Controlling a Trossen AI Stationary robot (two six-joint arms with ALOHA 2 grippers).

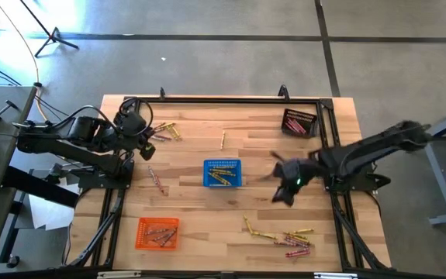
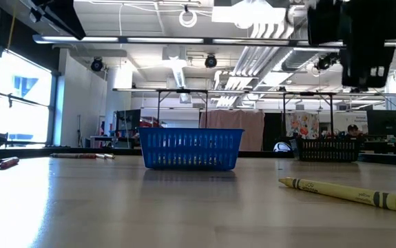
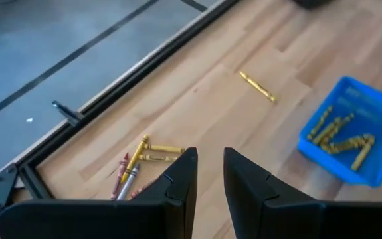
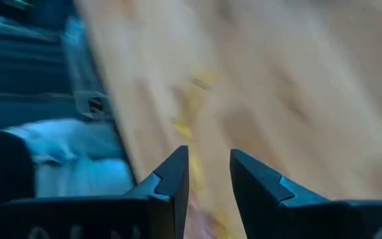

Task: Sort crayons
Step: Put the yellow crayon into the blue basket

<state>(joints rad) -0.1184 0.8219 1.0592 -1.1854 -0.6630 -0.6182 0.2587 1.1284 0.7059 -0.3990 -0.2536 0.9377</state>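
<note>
Crayons lie in groups on the wooden table: a small pile [image 1: 164,132] at the far left, a larger pile [image 1: 286,235] at the near right, one yellow crayon [image 1: 223,139] and two pink crayons [image 1: 157,180] apart. The blue basket [image 1: 223,173] in the middle holds yellow crayons. The orange basket [image 1: 157,232] at the near left holds reddish ones. My left gripper [image 3: 209,154] hovers open above the far-left pile [image 3: 137,166], nothing between its fingers. My right gripper [image 4: 208,154] is open and bare, in the air right of the blue basket [image 1: 283,190].
A dark mesh basket [image 1: 299,122] with crayons stands at the far right corner. A black frame [image 1: 223,99] runs along the table's edges. One yellow crayon [image 2: 349,193] lies close to the low camera. Bare wood stretches between the baskets.
</note>
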